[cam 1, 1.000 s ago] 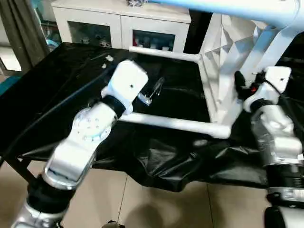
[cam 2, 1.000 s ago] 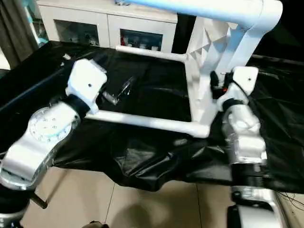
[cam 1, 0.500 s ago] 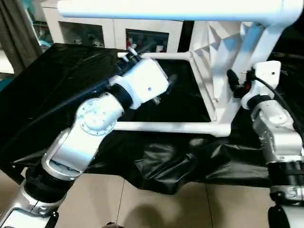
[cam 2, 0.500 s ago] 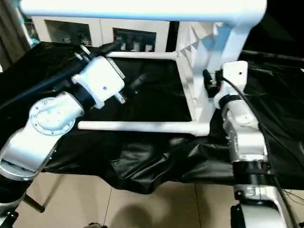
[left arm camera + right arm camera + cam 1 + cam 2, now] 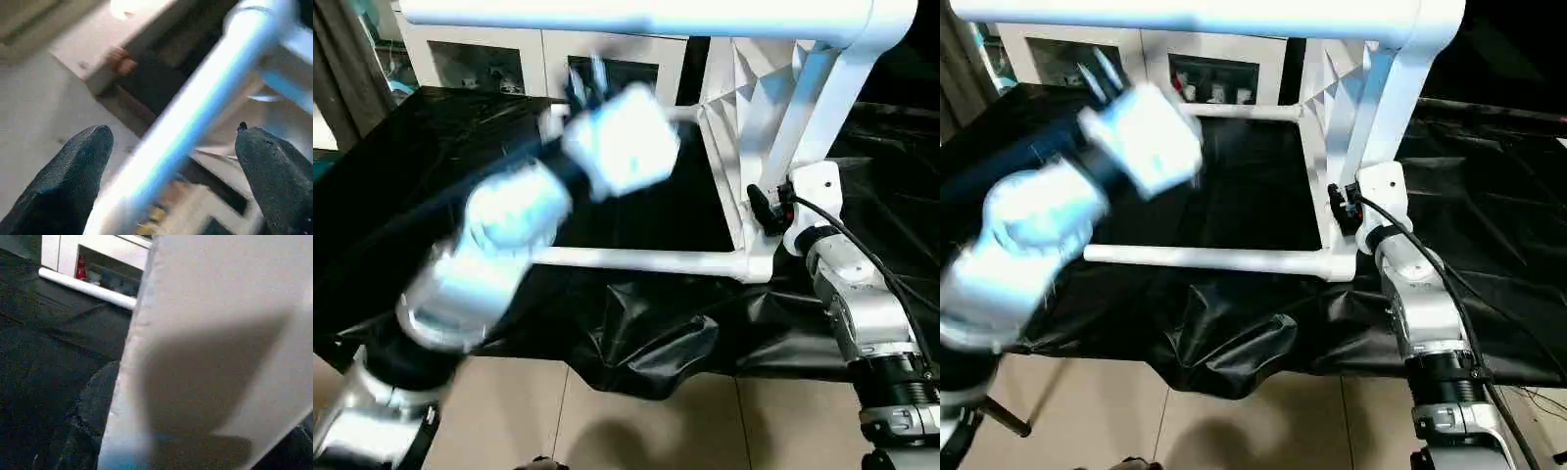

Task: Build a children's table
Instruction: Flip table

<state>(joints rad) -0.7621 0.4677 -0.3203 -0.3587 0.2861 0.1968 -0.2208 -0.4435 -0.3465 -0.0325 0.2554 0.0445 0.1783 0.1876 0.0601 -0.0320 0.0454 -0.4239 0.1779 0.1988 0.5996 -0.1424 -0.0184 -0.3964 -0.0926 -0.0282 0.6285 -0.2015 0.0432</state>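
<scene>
The white children's table lies on its side on the black cloth, its ribbed top point(image 5: 756, 93) standing upright at the right and its legs pointing left. One leg point(image 5: 636, 15) runs across the top of the picture, another point(image 5: 646, 260) lies on the cloth, and a third point(image 5: 1244, 111) is farther back. My left gripper point(image 5: 1102, 70) is raised and blurred just under the upper leg. In the left wrist view it point(image 5: 171, 133) is open, with that white leg point(image 5: 195, 112) crossing between its fingers point(image 5: 78, 161). My right gripper point(image 5: 762, 208) is against the top's near edge, just above the lower corner socket point(image 5: 759, 266).
A white glass-door cabinet point(image 5: 489, 59) stands behind the work table. The black cloth point(image 5: 401, 166) hangs in folds over the front edge point(image 5: 656, 343) above a tiled floor point(image 5: 636, 421). A grey curtain point(image 5: 342, 59) hangs at the far left.
My left arm has swung up and back, from the lying leg toward the upper leg. My right gripper has slid down the top's edge toward the lower corner. The white table has shifted too.
</scene>
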